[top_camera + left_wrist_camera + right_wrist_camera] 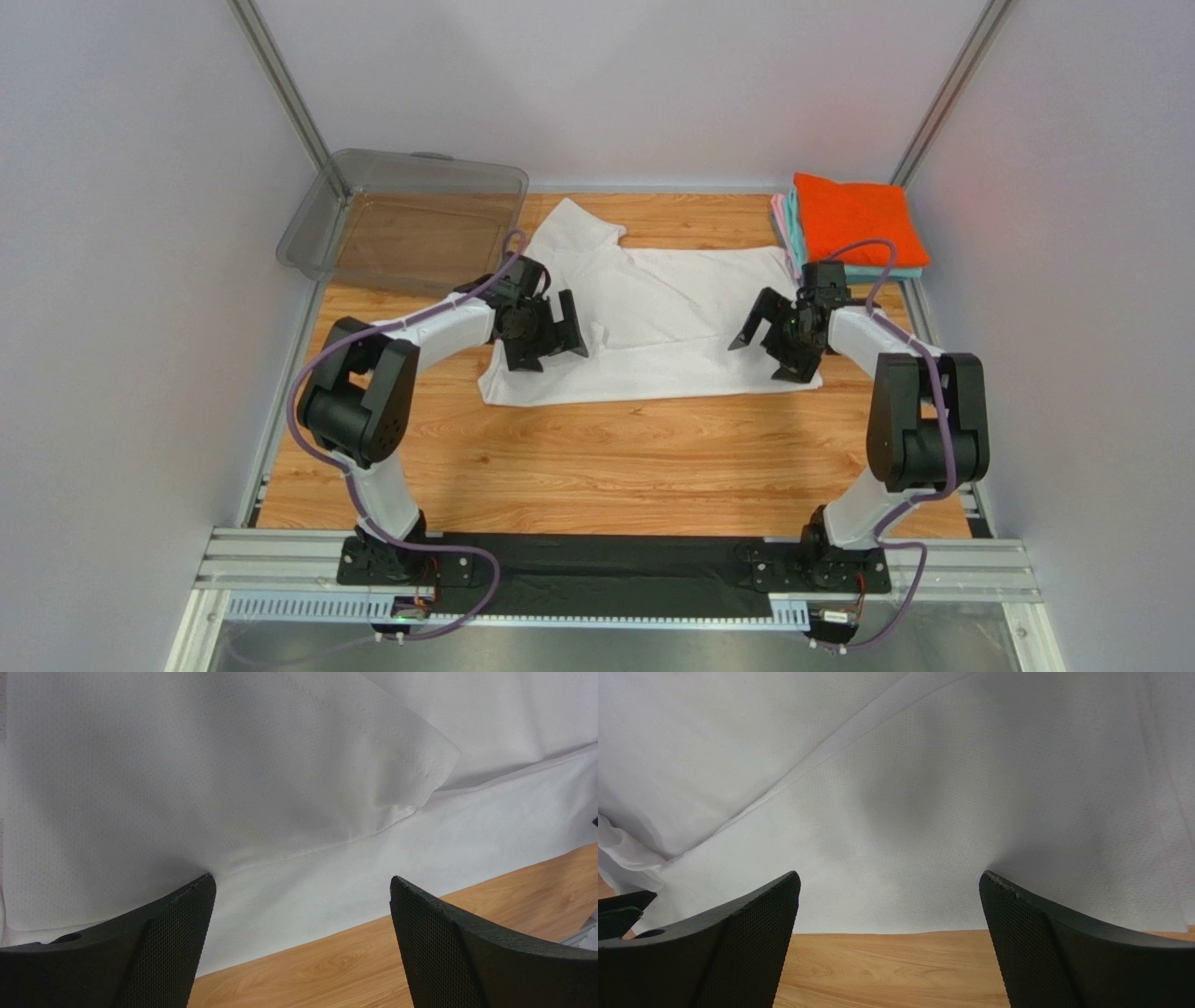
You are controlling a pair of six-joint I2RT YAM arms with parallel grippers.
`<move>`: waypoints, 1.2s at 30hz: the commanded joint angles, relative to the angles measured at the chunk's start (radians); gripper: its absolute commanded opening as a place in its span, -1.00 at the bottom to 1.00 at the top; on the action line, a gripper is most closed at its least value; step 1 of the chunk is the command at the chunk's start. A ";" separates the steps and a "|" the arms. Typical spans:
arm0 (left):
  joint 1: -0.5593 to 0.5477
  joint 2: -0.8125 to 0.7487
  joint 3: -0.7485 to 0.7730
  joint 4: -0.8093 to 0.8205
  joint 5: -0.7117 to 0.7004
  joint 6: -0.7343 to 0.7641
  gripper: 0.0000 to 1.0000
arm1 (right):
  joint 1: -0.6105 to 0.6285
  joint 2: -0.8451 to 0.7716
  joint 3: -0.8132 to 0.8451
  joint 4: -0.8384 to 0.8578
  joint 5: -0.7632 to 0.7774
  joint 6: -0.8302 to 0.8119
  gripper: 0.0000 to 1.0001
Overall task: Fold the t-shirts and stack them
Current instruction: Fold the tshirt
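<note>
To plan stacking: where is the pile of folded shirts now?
In the top view, the folded pile, orange on top, lies at the far right corner of the table, next to the white t-shirt.

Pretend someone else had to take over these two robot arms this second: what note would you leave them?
Grippers: left gripper open, holding nothing, over the left part of the plain white cotton t-shirt. The right gripper is open, holding nothing, over the shirt's right part near its front edge.
Things: the white shirt lies mid-table, one layer lapped over another. A stack of folded square shirts, bright orange on top, sits at the far right corner.
Done: that stack; the white shirt is partly folded.
Left: finish folding the white shirt, then set it on the stack.
</note>
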 commanded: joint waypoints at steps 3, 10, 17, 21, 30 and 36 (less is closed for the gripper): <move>0.000 0.002 -0.016 -0.025 0.055 0.068 0.99 | 0.001 -0.013 -0.077 0.020 0.015 -0.021 1.00; -0.011 -0.150 -0.245 -0.019 0.035 0.023 0.98 | 0.001 -0.150 -0.246 0.008 0.027 -0.004 1.00; -0.063 -0.417 -0.522 -0.048 0.012 -0.088 0.96 | 0.064 -0.471 -0.456 -0.096 0.048 0.078 1.00; -0.127 -0.547 -0.611 -0.067 0.010 -0.163 0.96 | 0.114 -0.666 -0.531 -0.185 0.068 0.146 1.00; -0.170 -0.843 -0.710 -0.247 -0.093 -0.320 0.96 | 0.197 -0.992 -0.594 -0.377 0.137 0.336 1.00; -0.170 -0.983 -0.678 -0.252 -0.093 -0.304 0.99 | 0.197 -1.059 -0.576 -0.347 0.101 0.264 1.00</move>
